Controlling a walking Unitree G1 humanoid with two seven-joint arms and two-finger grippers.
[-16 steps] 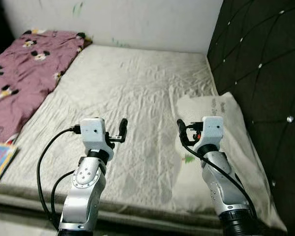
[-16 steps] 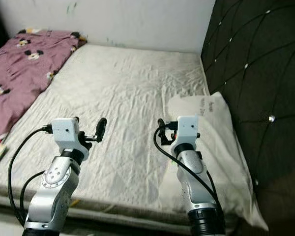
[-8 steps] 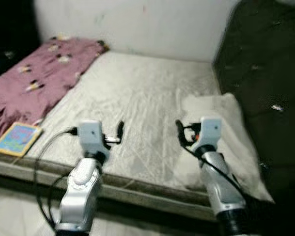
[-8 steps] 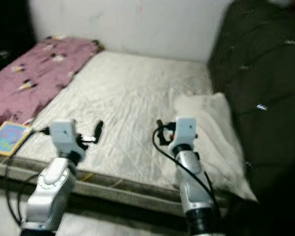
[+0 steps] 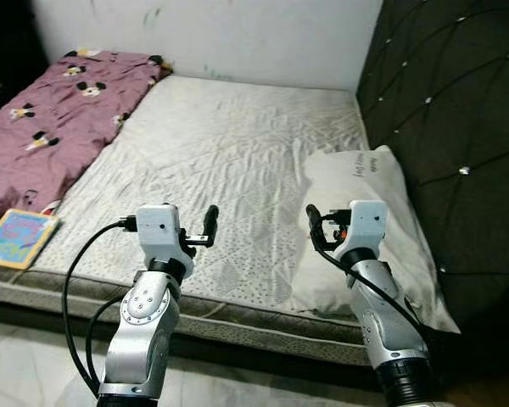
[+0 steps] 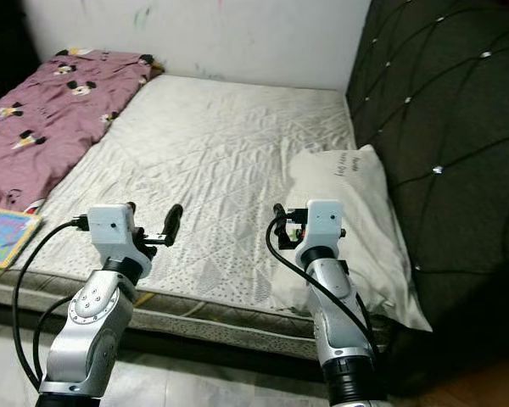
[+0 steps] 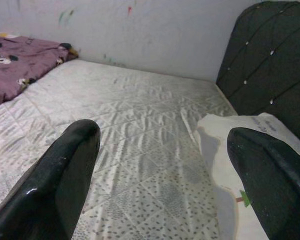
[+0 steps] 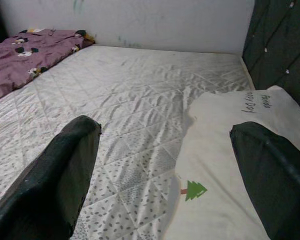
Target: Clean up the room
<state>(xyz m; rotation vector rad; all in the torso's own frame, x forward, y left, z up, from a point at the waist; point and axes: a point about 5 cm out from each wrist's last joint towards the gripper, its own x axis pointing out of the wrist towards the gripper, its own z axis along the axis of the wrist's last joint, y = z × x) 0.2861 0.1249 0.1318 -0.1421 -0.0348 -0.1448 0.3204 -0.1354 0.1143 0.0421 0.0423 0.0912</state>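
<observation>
Both grippers are up in front of the robot at the near edge of the bed, and both are empty. The left gripper [image 7: 160, 165] has its fingers spread wide, with bare mattress [image 5: 237, 144] between them. The right gripper [image 8: 162, 170] is just as wide, one finger over the mattress and the other over the pillow [image 5: 365, 212].

What has changed is the viewpoint, not the bed. A second ago the mattress reached almost to the bottom of the head views; now its front edge and a strip of pale floor [image 5: 34, 356] lie below it. The whole scene has shifted, so the robot has backed off or straightened up, and the blur from half a second ago has settled. The arms hold the same raised pose as before.

On the bed, the pillow lies at its right side, against the dark tufted headboard [image 5: 458, 110]. A purple cartoon-print blanket [image 5: 42, 110] lies along the bed's left side, up to the white wall [image 5: 237, 34]. The wider view also brings in a colourful book [image 5: 17, 237] at the bed's near left corner, just beside the blanket.

My guess is that the book and the blanket are what is left to tidy. Nothing is in hand yet, and both sit well left of the grippers, so a turn or step that way looks likely.
</observation>
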